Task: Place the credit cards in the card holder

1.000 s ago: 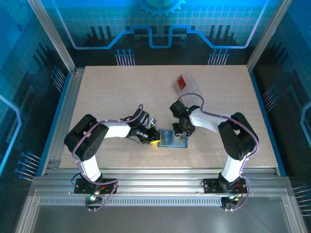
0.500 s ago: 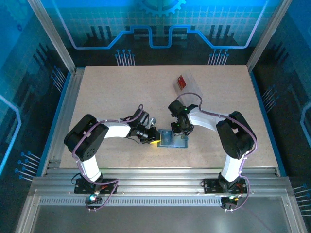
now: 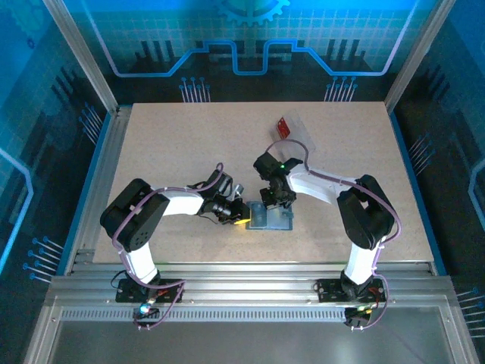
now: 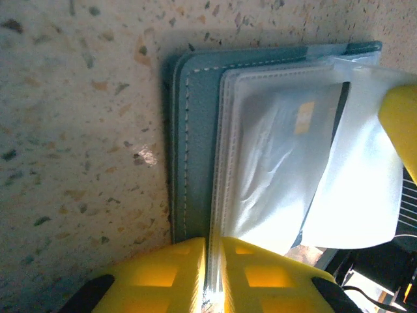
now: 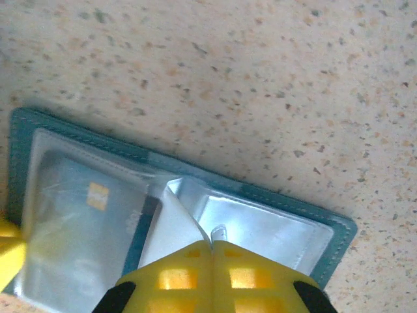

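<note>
So the speckled worktop (image 3: 182,152) takes up most of the overhead view, with both arms reaching in toward the middle. The left arm (image 3: 170,203) comes in from the left and the right arm (image 3: 326,186) bends in from the right. They meet over the same spot near the front centre.

Toward the back, well apart from the action, there's a clear tray (image 3: 298,133) with the red card (image 3: 284,127) sitting in it.

The card holder (image 3: 274,220) lies open and flat on the worktop between the two hands, teal cover down and its clear plastic sleeves facing up.

The left hand (image 4: 212,264) is at the holder's left edge. Its yellow fingers (image 4: 166,274) are clamped together on the edge of the stack of sleeves, pinning that side down. The right hand (image 5: 212,254) is closed too, fingers pressed tight, pinching one loose clear sleeve (image 5: 172,225). That sleeve is peeled up away from the rest like a page.

The blue card (image 5: 75,218) is already tucked inside a sleeve on the left half of the holder. Its little gold chip (image 5: 98,195) shows through the plastic.
</note>
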